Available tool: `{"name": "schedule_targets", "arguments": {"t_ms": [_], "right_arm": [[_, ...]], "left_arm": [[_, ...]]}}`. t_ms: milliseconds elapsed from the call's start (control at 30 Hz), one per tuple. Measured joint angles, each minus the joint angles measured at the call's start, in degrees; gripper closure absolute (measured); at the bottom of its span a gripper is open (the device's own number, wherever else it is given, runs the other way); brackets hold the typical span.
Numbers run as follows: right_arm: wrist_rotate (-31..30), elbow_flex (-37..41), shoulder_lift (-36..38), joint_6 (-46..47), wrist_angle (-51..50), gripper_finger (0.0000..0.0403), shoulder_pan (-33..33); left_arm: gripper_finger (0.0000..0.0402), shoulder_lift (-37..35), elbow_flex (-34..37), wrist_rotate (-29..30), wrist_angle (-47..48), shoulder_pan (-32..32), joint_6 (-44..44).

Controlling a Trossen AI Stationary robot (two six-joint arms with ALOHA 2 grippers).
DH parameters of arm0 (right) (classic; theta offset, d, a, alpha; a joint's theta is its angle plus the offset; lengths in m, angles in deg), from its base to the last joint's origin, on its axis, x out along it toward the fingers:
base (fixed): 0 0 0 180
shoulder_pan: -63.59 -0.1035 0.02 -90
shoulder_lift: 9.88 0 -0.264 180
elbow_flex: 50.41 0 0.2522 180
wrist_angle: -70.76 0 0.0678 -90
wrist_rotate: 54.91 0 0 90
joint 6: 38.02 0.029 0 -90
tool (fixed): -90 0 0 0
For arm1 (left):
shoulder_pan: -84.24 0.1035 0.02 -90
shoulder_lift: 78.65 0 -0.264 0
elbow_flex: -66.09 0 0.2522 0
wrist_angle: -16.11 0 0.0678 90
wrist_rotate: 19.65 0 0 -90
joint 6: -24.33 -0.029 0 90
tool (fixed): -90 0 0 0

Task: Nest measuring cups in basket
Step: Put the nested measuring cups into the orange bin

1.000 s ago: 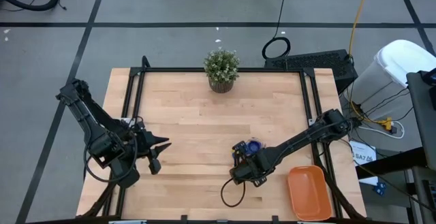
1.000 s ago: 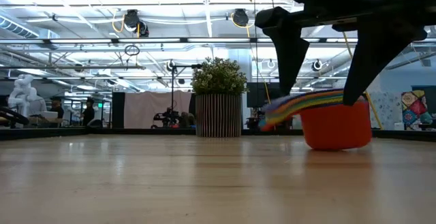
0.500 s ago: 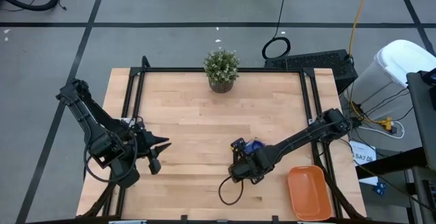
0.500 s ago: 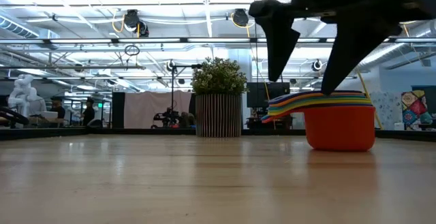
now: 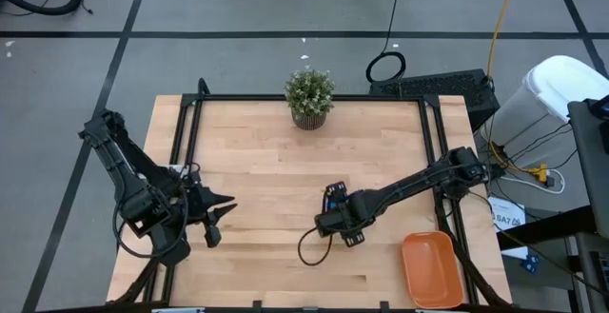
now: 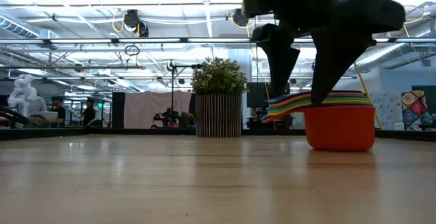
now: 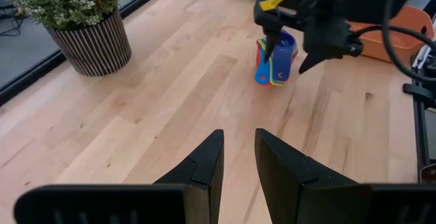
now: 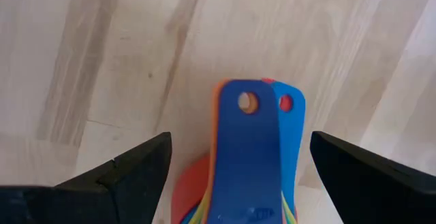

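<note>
Measuring cups (image 6: 334, 115) sit nested in one stack on the bare desk (image 5: 276, 175), a little right of centre and toward the front edge, not in the basket (image 5: 433, 268), which lies apart at the front right corner; the nesting looks done so the set can be carried over as a single load. How many cups the stack holds cannot be counted, though the right wrist view shows blue, orange and red handles fanned together. The right gripper (image 8: 238, 166) hovers directly above that one stack, jaws spread wide to either side of the handles, apparently lined up to take hold. The left gripper (image 7: 237, 157) waits near the left edge, fingers nearly together and holding nothing. One potted plant (image 5: 309, 97) stands at the back edge.
</note>
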Motion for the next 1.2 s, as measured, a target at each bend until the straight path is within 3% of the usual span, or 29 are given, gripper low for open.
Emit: {"name": "schedule_targets", "arguments": {"t_ms": [733, 900, 1200], "right_arm": [[0.1, 5.9, 0.0, -2.4, 2.6, 0.0065, 3.3], [0.1, 5.9, 0.0, -2.8, 3.3, 0.0102, 3.3], [0.1, 5.9, 0.0, -2.8, 3.3, 0.0213, 3.3]], "left_arm": [[0.0314, 0.0, 0.0, 0.0, 0.0, -0.6, 0.9], [0.0314, 0.0, 0.0, 0.0, 0.0, -0.5, 0.9], [0.0314, 0.0, 0.0, 0.0, 0.0, -0.5, 0.9]]}}
